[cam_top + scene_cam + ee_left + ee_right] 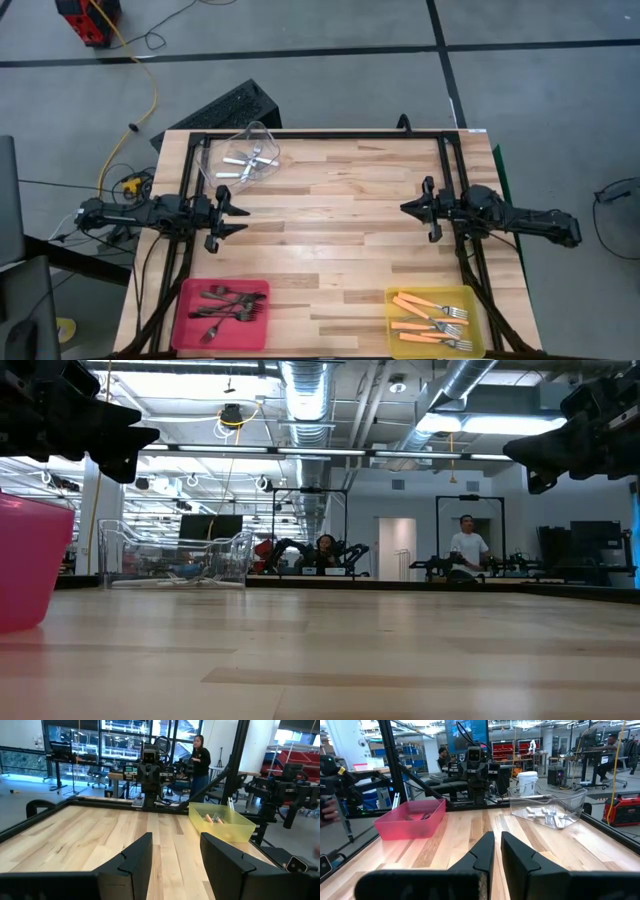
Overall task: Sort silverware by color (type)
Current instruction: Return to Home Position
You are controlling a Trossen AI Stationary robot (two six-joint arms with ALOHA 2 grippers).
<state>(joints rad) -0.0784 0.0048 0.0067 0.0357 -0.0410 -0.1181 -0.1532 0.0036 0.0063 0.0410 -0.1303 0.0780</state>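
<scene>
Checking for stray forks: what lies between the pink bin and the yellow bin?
Only bare wood: in the high view, the tabletop between the pink bin and the yellow bin holds nothing at all.

Dark grey forks [225,300] lie jumbled in the pink bin [182,322]. Orange-handled forks [432,320] lie roughly side by side in the yellow bin [478,300]. White-handled forks [250,160] rest in the clear bin [215,150].

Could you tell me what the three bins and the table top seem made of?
Pink bin and yellow bin: probably semi-translucent coloured plastic, smooth thin walls. Clear bin: transparent plastic, white-handled forks visible through it. Table top: pale wood strips, visible grain, slight sheen.
</scene>
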